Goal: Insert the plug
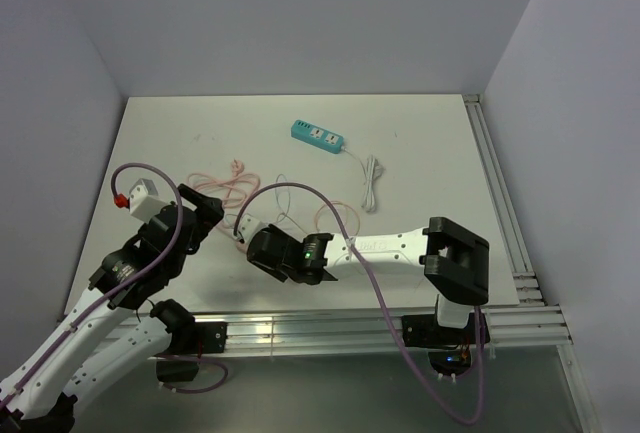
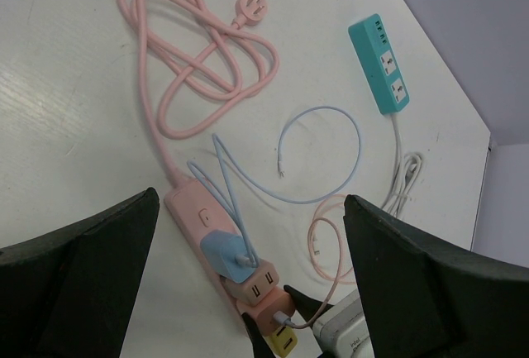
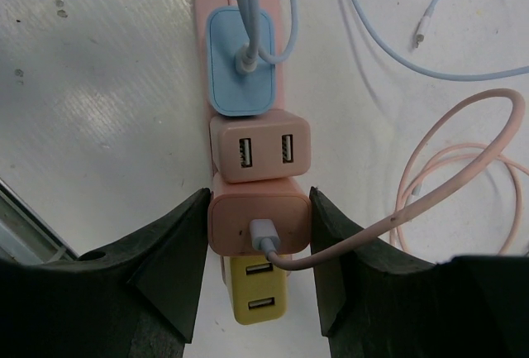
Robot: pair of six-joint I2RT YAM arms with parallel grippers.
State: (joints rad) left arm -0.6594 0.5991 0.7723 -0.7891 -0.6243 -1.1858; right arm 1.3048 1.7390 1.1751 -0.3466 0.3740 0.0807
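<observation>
A pink power strip (image 2: pixel 192 209) lies on the white table with a row of chargers in it: blue (image 3: pixel 241 64), pale pink with two USB ports (image 3: pixel 260 147), a salmon-pink plug (image 3: pixel 240 213) with a pink cable (image 3: pixel 463 184) in it, and yellow (image 3: pixel 259 296). My right gripper (image 3: pixel 259 226) straddles the salmon-pink plug, both pads against its sides; it shows in the top view (image 1: pixel 250 236) too. The plug sits level with its neighbours on the strip. My left gripper (image 2: pixel 250 201) is wide open and empty, hovering above and to the left of the strip (image 1: pixel 195 208).
A teal power strip (image 1: pixel 318 136) with a bundled white cord (image 1: pixel 370 185) lies at the back centre. The pink strip's own cord (image 2: pixel 207 52) is coiled to its far left. A loose blue cable (image 2: pixel 331 159) curls beside the strip. Rails run along the near and right edges.
</observation>
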